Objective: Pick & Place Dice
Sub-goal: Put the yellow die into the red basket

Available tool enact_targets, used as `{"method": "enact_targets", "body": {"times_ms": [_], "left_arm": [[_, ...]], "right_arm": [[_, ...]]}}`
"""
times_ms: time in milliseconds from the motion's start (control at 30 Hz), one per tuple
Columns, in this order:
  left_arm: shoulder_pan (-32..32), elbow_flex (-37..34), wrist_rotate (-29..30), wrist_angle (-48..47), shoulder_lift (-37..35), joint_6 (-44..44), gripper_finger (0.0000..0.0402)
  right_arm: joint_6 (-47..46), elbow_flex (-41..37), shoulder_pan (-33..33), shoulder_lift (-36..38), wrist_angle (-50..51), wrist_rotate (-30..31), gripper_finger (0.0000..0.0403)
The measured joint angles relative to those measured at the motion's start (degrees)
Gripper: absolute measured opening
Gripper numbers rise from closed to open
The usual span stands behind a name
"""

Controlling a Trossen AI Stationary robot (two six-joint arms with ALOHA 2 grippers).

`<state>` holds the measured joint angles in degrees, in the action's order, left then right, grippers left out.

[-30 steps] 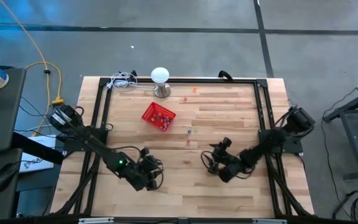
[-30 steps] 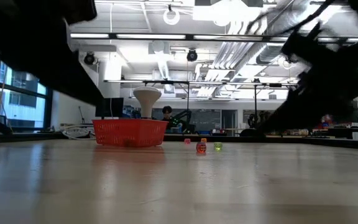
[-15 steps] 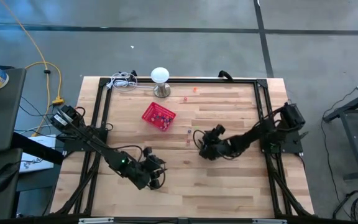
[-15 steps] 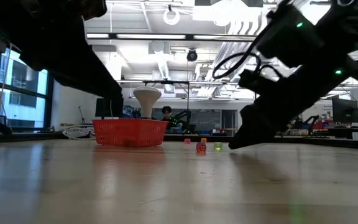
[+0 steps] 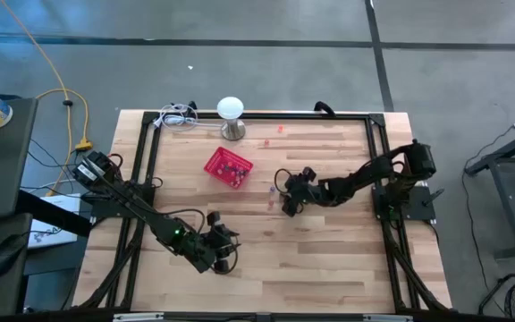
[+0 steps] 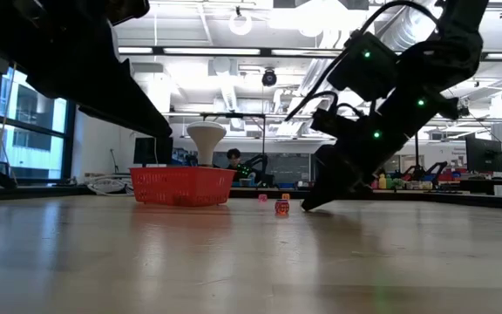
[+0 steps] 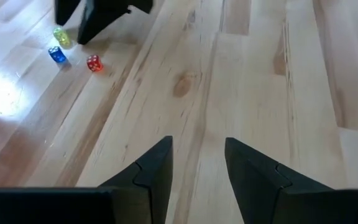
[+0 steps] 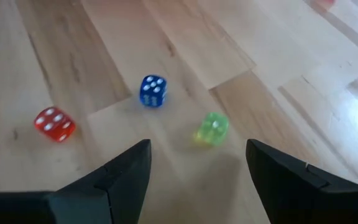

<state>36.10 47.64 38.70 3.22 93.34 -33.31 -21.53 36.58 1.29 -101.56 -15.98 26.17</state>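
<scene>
Three tiny dice lie on the wooden table near its middle: a red die (image 8: 55, 123), a blue die (image 8: 152, 91) and a green die (image 8: 212, 127). My right gripper (image 8: 197, 180) stands open just short of them, slanting down, with the green die nearest its gap; in the high view it is my right gripper (image 5: 284, 206) beside the dice (image 5: 271, 190). The low view shows the red die (image 6: 281, 208) left of its tip (image 6: 308, 205). My left gripper (image 7: 197, 165) waits open near the table's front, left of centre (image 5: 229, 250), touching nothing.
A small red mesh basket (image 5: 228, 167) with several dice in it sits left of the three dice. A white lamp-like stand (image 5: 230, 112) is at the far edge, with two more dice (image 5: 266, 141) near it. A black frame (image 5: 378, 161) borders the table.
My right gripper has swung from the table's right front toward its left and far side, reaching the three dice, staying low and open. In the low view it now hides the green die. The dice have not moved.
</scene>
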Motion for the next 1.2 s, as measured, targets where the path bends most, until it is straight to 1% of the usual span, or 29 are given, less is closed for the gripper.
{"method": "enact_targets", "body": {"times_ms": [133,233,367,533,633,667,767,900,1033,1200], "left_arm": [[0.0,0.0,0.0,-0.8,0.0,2.3,0.0139],[-0.3,0.0,0.4,-1.7,0.0,4.4,0.0139],[-1.8,0.0,0.7,-4.1,0.0,6.3,0.0139],[-4.1,0.0,0.5,-6.3,0.0,6.4,0.0139],[-5.3,0.0,-1.2,-6.3,0.0,6.4,0.0139],[-5.6,0.0,-2.1,-6.2,0.0,6.4,0.0139],[-6.4,0.0,-4.2,-5.9,0.0,6.4,0.0139],[-6.5,0.0,-4.3,-6.0,0.0,6.4,0.0139],[-7.3,0.0,-4.1,-6.4,-0.1,7.9,0.0139],[-8.9,0.0,-4.2,-6.3,-1.1,9.2,0.0139]], "right_arm": [[2.4,0.0,-3.1,0.0,-0.6,-5.1,0.0247],[3.5,0.0,-4.9,0.0,-0.4,-8.0,0.0221],[4.4,0.0,-6.3,0.0,-0.4,-10.0,0.0166],[7.5,0.1,-6.5,0.0,-0.4,-11.2,0.0082],[8.9,0.1,-6.5,0.0,-0.4,-11.3,0.0035],[9.6,0.1,-6.5,0.0,-0.4,-11.4,0.0026],[10.2,0.1,-6.5,0.0,-0.4,-11.5,0.0025],[11.4,0.0,-6.3,0.1,-0.9,-11.4,0.0035],[13.9,0.6,-6.0,2.2,-0.2,-11.6,0.0030],[17.6,5.2,-5.6,6.5,-2.1,-11.7,0.0030]]}}
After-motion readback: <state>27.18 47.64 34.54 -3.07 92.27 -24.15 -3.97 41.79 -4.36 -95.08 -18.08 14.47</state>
